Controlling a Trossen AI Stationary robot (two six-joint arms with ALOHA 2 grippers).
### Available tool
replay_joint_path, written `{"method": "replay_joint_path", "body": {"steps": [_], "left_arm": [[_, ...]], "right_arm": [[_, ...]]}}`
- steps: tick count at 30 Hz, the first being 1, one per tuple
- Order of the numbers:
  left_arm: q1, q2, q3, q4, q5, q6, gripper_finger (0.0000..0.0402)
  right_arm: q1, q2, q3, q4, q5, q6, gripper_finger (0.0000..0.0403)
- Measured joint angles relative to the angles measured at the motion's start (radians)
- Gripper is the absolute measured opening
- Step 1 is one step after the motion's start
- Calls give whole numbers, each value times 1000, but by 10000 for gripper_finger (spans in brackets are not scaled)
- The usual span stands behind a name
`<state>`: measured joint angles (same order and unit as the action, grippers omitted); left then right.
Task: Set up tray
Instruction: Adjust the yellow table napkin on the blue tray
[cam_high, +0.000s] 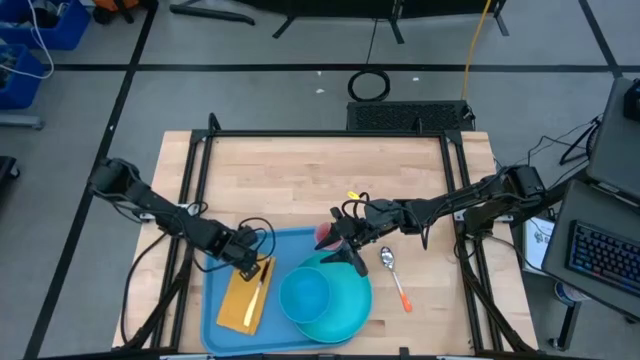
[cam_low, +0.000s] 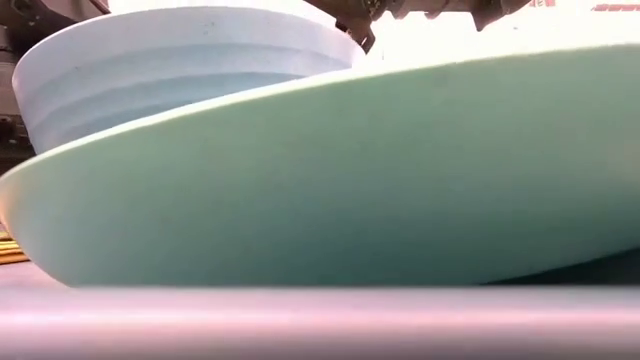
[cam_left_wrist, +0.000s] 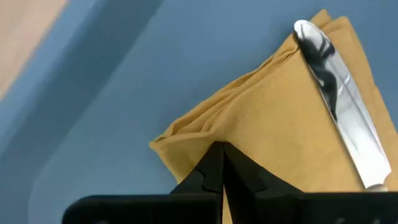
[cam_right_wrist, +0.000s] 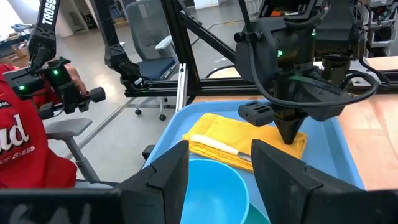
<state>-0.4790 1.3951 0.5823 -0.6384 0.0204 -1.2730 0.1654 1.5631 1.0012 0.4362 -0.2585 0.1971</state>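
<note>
The light-blue tray (cam_high: 215, 320) lies at the table's near edge. On its left half is a folded yellow napkin (cam_high: 240, 305) with a silver knife (cam_left_wrist: 339, 99) along it. A blue bowl (cam_high: 305, 295) stands on a teal plate (cam_high: 340, 310) that rests partly on the tray's right side. My left gripper (cam_high: 250, 265) points down, shut, at the napkin's far end. My right gripper (cam_high: 340, 250) hovers open above the plate's far rim, with nothing between its fingers (cam_right_wrist: 168, 174). My left gripper comes from above, pointing down, and its shut fingertips (cam_left_wrist: 221, 155) meet the napkin near its far corner (cam_left_wrist: 186, 140). The fingers have some cloth caught between them. The napkin lies flat on the tray.
A spoon (cam_high: 388, 260) with an orange handle lies on the bare wood to the right of the plate. A small pink thing (cam_high: 325, 235) shows beside my right gripper. A person in red (cam_right_wrist: 18, 143) sits beyond the table's near side. Frame rails run along the table's edges.
</note>
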Motion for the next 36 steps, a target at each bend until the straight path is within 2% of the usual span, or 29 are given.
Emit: {"method": "replay_joint_path", "body": {"steps": [5, 19, 27, 32, 36], "left_arm": [[-17, -25, -2, -93, 81, -50, 3], [-106, -47, -6, -227, 131, -228, 4], [-137, -47, -6, -247, 125, -256, 3], [-144, -48, 7, -241, 52, -173, 24], [-162, -46, 49, -277, -117, -138, 37]], "right_arm": [[0, 0, 0, 0, 0, 0, 164], [0, 0, 0, 1, 0, 0, 164], [0, 0, 0, 1, 0, 0, 164], [6, 0, 0, 1, 1, -55, 164], [14, 0, 0, 3, -2, -26, 164]]}}
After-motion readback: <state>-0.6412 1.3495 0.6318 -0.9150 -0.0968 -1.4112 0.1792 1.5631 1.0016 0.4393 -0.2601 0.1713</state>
